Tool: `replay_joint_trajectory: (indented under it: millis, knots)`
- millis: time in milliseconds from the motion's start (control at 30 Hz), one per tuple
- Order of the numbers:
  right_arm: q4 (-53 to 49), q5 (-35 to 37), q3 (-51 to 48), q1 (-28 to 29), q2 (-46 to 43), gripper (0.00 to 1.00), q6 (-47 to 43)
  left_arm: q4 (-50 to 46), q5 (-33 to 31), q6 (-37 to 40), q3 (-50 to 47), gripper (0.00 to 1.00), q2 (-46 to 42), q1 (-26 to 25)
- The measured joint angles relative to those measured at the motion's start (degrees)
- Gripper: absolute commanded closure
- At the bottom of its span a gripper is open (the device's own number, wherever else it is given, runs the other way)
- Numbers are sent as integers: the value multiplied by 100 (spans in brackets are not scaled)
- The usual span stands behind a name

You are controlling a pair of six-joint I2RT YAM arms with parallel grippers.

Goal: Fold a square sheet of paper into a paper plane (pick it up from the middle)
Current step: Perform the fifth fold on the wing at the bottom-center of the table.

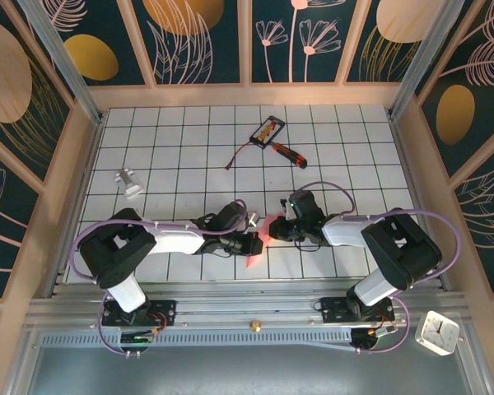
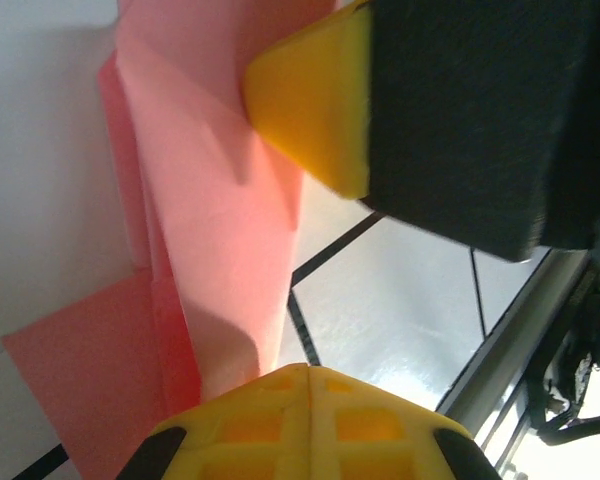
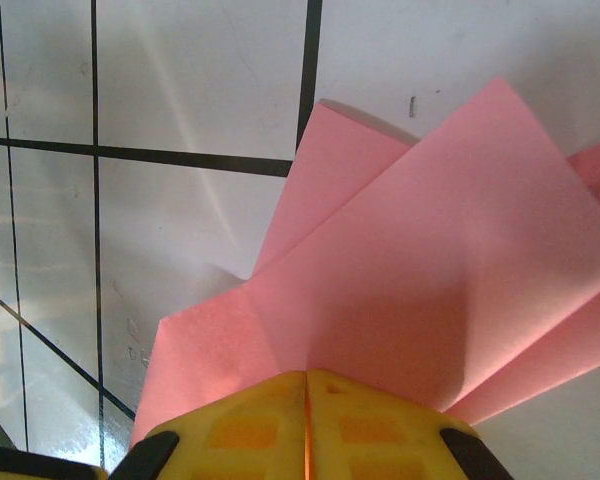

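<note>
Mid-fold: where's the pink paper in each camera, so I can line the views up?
Top external: folded pink paper just below picture centre.
Left wrist: the paper runs from top centre to lower left, out of the left gripper.
Right wrist: the paper fans up and right from the right gripper.
Shared landmark: the white table with black grid lines.

Both arms reach inward and low, left tool (image 1: 252,243) and right tool (image 1: 274,228) pinched shut.
</note>
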Motion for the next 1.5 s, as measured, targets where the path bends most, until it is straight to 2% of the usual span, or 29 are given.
replay_joint_trajectory:
  millis: [367,533,700,867,1000,1300,1500]
  knots:
    - [-442,42,227,33,-44,86,-111,0,63,243,-177,100,72,103]
    - [-750,85,219,33,-573,84,-48,87,63,299,-227,100,72,107]
    - [-560,-13,96,278,-1067,88,328,160,76,299,-264,100,72,107]
    - [-313,-13,-116,745,-1043,91,717,179,81,299,-271,100,72,111]
    - [-160,9,-236,894,-844,92,957,179,81,299,-271,100,72,111]
    - [101,94,-289,927,-479,93,1209,190,85,350,-275,100,85,114]
    - [105,44,-280,737,-310,94,1104,177,105,546,-225,100,136,118]
